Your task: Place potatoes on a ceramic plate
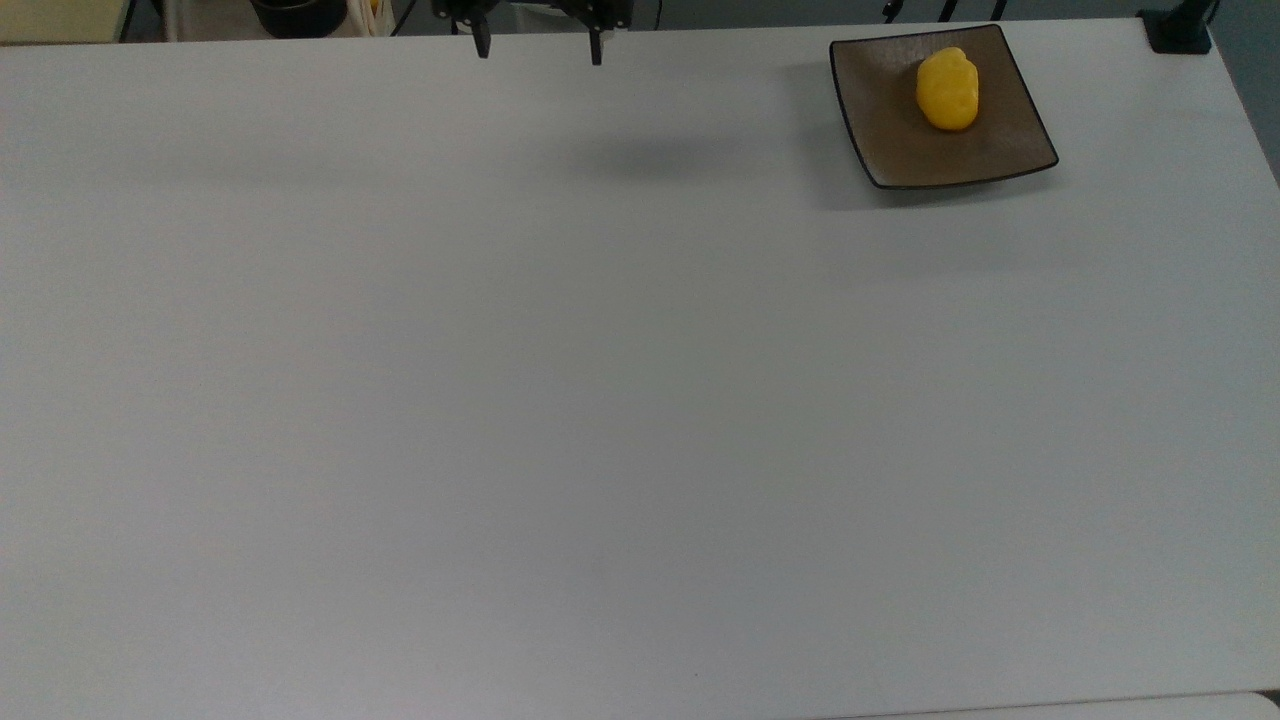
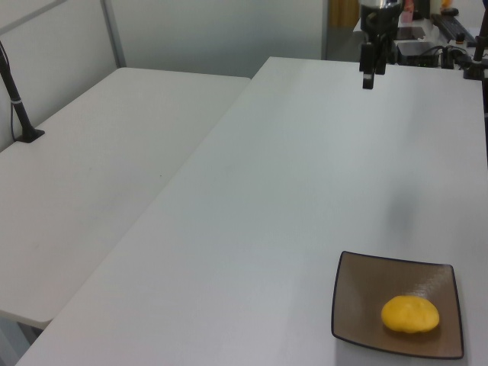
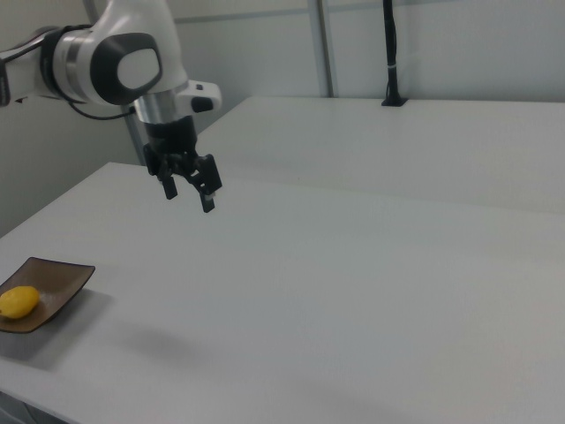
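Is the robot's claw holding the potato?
No, the potato lies on the plate, and the open gripper is empty, far away.

A robotics lab: a white-and-grey robot arm (image 3: 115, 62) stands at one edge of a broad, plain white tabletop (image 1: 600, 400), with a second white table (image 2: 99, 175) pushed up beside it. Pale partition walls (image 3: 265, 44) close off the space. A black camera post (image 3: 388, 53) is clamped at the far table's edge, another black mount (image 1: 1180, 30) sits at the tabletop's corner, and cables and equipment (image 2: 427, 46) crowd the bench behind the arm's base.
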